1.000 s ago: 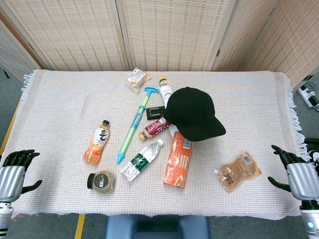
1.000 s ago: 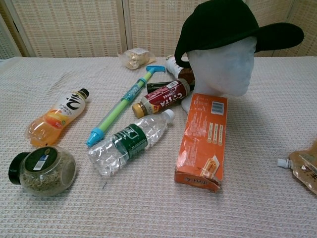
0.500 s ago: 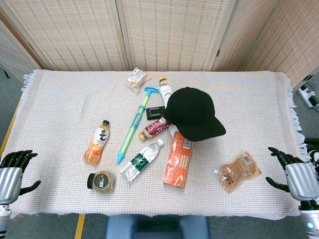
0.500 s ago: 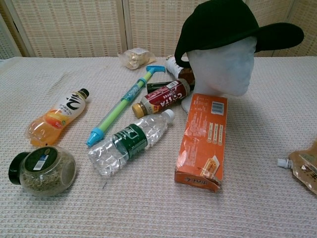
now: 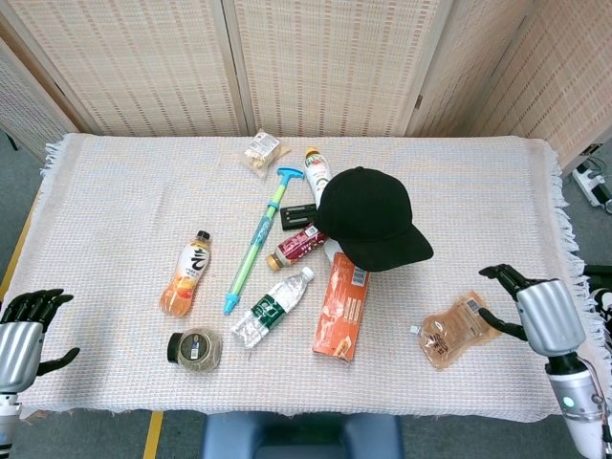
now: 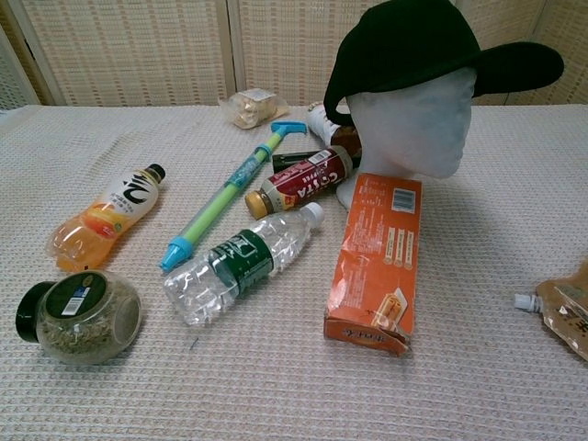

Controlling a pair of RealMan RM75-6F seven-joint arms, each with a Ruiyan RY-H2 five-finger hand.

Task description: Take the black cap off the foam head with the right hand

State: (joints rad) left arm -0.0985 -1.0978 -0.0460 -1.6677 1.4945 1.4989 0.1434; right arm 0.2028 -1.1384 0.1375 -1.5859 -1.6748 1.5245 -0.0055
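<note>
In the head view, the right hand [image 5: 543,314] has moved inward from the table's right edge since half a second ago, and now sits over the cloth just beside the brown spouted pouch [image 5: 459,330]. Its fingers are spread and it holds nothing. The left hand [image 5: 19,330] has barely shifted at the lower left corner, over the cloth's left edge, its fingers also apart and empty; the picture's edge cuts off its wrist. The black cap [image 5: 370,218] has not moved: it sits on the foam head near the table's [image 5: 115,191] middle, brim pointing right, and it covers the head entirely from this angle. The orange box [image 5: 341,306] lies just in front of it.

In the chest view, nothing has changed. The black cap [image 6: 423,46] rests on the white foam head [image 6: 413,124], its crown cut off by the top edge. The orange box [image 6: 377,262] lies before the head's base and hides it. The pouch [image 6: 560,312] is cropped at the right edge. Neither hand shows here.
</note>
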